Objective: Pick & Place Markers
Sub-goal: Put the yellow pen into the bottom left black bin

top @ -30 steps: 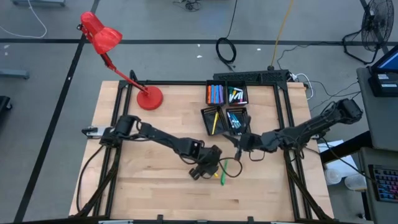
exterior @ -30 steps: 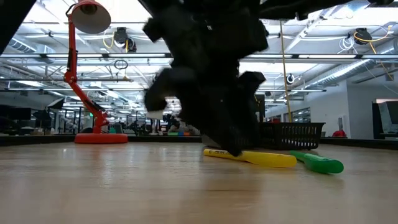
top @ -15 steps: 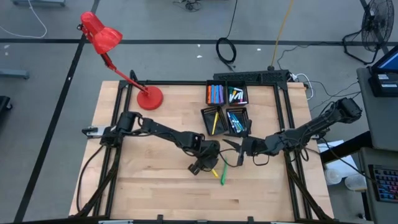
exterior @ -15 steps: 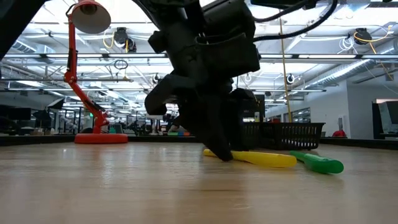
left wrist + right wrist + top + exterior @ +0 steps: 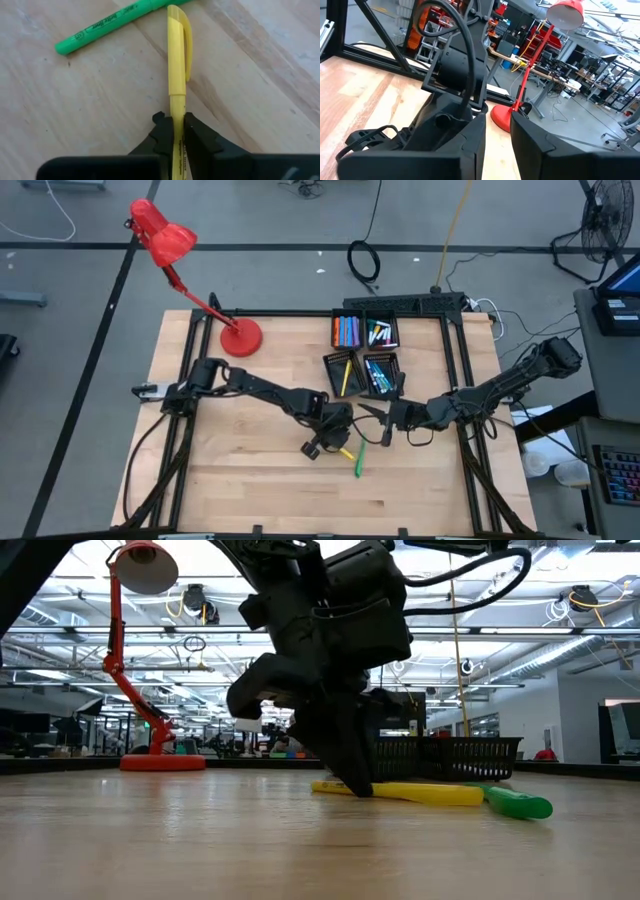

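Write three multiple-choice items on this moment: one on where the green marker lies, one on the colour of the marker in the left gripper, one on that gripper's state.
1. Where does the green marker lie?
A. on the table beside the yellow marker
B. in the tray
C. under the red lamp

2. What colour is the marker between the left gripper's fingers?
A. blue
B. yellow
C. pink

3. How is the left gripper?
A. wide open above the table
B. shut on nothing
C. shut on the yellow marker

Key: 1 A, the left wrist view shows it flat on the wood next to the yellow marker. 2 B, the stick in the fingers is yellow. 3 C, both fingers press the yellow marker's sides.
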{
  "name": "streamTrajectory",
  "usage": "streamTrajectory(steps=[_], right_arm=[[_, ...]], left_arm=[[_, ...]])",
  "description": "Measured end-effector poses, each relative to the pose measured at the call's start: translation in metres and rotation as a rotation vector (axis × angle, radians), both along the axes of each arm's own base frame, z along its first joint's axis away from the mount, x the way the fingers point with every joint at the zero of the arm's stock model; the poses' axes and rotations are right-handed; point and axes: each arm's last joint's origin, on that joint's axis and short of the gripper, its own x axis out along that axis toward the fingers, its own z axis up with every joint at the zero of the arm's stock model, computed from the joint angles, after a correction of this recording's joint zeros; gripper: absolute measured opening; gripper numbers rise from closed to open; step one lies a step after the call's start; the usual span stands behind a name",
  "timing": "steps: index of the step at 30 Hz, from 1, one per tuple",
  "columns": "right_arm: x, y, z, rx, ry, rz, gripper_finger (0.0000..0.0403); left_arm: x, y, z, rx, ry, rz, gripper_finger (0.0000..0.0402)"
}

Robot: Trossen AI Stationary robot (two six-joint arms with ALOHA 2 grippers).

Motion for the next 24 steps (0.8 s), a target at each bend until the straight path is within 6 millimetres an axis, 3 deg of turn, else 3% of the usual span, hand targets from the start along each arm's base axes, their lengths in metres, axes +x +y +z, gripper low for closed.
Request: streamTrajectory(steps=[5,12,15,19,24], right_arm=[[0.0,0.0,0.0,0.0,0.0,0.0,0.0075],[0.0,0.001,0.0,0.001,-0.001,0.002,0.0075],[0.0,0.001,0.0,0.002,-0.002,0.003,0.0075],[0.0,0.001,0.001,0.004,-0.008,0.001,0.0075],[0.0,0.0,0.002,0.007,-0.015,-0.009,0.0075]], left_arm=[[-0.003,-0.004,0.021,0.021,-0.04,0.017,0.0022],[-0.014,0.003,0.073,0.157,-0.144,0.074,0.0024],[-0.016,0.01,0.086,0.211,-0.172,0.108,0.0025],[-0.013,0.028,0.099,0.257,-0.25,0.162,0.0022],[-0.011,0.06,0.101,0.281,-0.267,0.258,0.0026]])
